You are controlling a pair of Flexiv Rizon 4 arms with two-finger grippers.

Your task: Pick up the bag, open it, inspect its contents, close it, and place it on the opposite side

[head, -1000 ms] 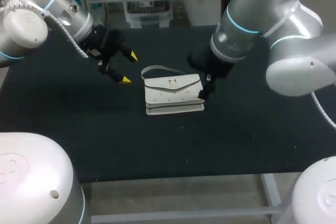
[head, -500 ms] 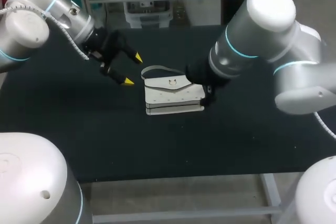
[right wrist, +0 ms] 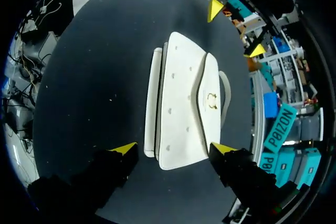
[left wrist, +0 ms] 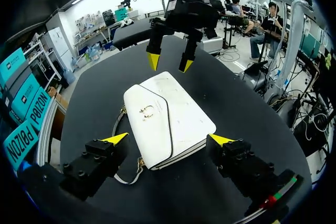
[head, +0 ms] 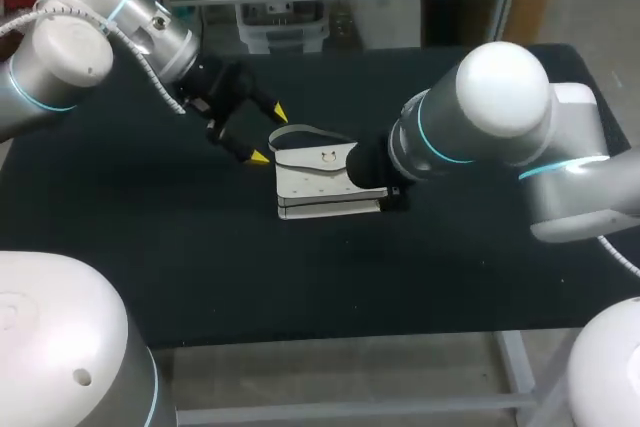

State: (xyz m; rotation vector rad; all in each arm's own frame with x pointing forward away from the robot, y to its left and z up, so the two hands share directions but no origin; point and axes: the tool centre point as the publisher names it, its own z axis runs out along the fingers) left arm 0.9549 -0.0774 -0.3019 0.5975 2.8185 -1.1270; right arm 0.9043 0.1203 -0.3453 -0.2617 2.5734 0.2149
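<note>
**Both arms drawn in on the bag**

Left gripper (head: 269,135) has shifted toward the strap end, fingers wide. Right gripper (right wrist: 174,148) has swung low to the opposite end, also spread wide and straddling it, apparently not yet gripping. Bag (head: 322,185) lies flat mid-counter (head: 150,247), flap shut. It is flanked at both ends, probably so one gripper lifts while the other opens.

1. This looks like a robotics lab, set up as a test bench.
2. The table (head: 150,247) is a plain black-topped work surface, with a bare grey metal frame (head: 515,362) below its near edge.
3. Two grey-white robot arms reach over the table: the left arm (head: 70,47) from its left, the right arm (head: 500,117) from its right.
4. A white bag (head: 315,187) lies at the table's middle.
</note>
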